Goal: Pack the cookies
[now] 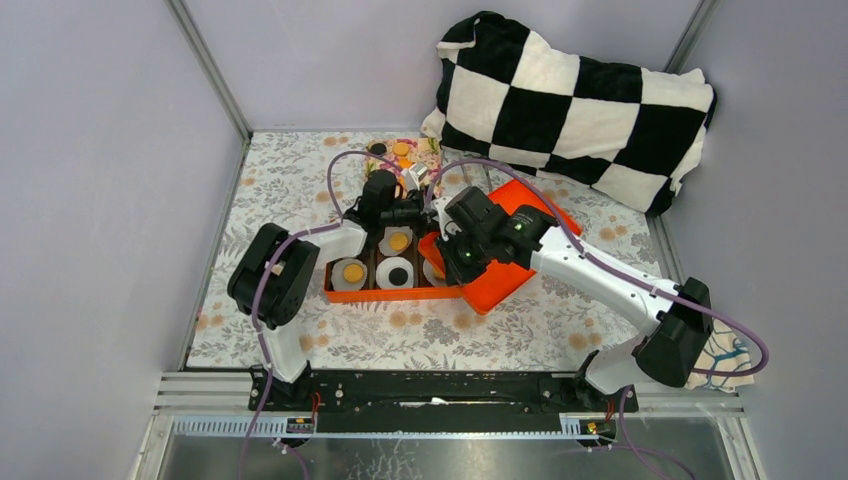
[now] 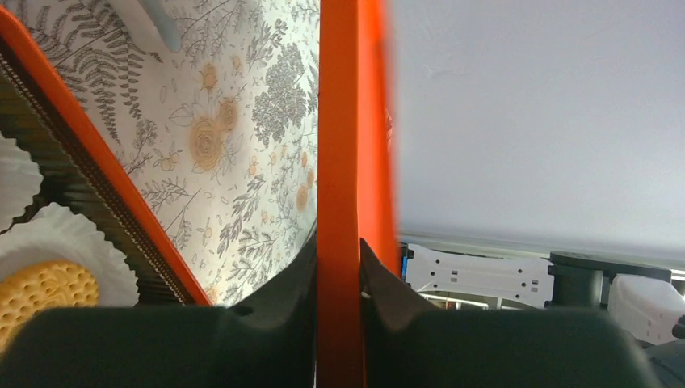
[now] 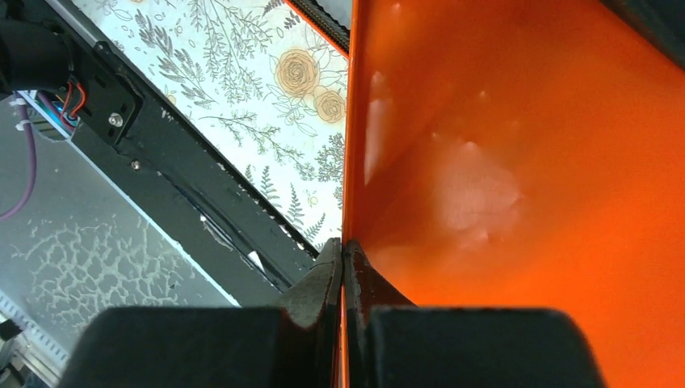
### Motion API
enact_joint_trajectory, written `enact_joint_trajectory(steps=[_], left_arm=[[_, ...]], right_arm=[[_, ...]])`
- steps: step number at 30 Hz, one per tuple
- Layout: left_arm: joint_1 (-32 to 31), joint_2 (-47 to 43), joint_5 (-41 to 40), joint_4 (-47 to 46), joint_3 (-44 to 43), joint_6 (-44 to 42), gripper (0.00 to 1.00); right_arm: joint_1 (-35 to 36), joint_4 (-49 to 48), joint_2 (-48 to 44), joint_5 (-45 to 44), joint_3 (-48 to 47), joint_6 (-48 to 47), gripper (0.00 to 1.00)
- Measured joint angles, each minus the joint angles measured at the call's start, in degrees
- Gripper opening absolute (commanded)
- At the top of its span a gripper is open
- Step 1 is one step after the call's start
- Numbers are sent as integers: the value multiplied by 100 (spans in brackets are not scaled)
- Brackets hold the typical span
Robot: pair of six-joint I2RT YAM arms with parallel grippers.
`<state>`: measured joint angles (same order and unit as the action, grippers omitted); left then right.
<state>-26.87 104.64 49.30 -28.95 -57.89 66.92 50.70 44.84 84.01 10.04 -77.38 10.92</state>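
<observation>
Cookies [image 1: 399,241], small round flat discs in orange-yellow and black, sit in white pleated paper cups [image 1: 337,277] inside the shallow orange rectangular tray [image 1: 390,294] at the middle of the floral-patterned worktop [image 1: 290,190]. I can see four of them there. A few more lie loose on a small patterned sheet [image 1: 430,150] at the far edge. My left pincer [image 2: 339,260] is clamped on one wall of the glossy orange plastic lid [image 1: 497,285], a finger pressed to each face. The right pincer [image 3: 343,252] grips the lid's thin rim, jaws nearly together. The lid sits tilted over the tray's right end. A black-and-white chequered pillow [image 1: 575,100] sits far right.
</observation>
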Motion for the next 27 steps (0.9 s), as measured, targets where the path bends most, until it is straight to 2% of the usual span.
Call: enact_joint_trajectory(steps=[5,7,11,14,16,21,27], left_arm=[[-4,2,-26,83,-7,-164,0],[-4,2,-72,299,-7,-256,0],[-4,2,-188,925,-125,-476,0],[-7,2,-299,1534,-387,-726,0],[-7,28,-387,1899,-608,-870,0],[-2,378,-503,2811,-1578,-1075,0],[68,662,-595,3567,-2444,-1207,0]], right_arm=[[2,37,7,-94,-46,-61,0],[9,70,7,-140,-48,-70,1],[74,184,7,-404,-157,-118,22],[256,273,7,-1040,-393,-208,46],[437,295,0,-1569,-597,-284,52],[1126,350,-31,-2767,-815,-428,56],[1812,503,354,-4133,-739,-400,52]])
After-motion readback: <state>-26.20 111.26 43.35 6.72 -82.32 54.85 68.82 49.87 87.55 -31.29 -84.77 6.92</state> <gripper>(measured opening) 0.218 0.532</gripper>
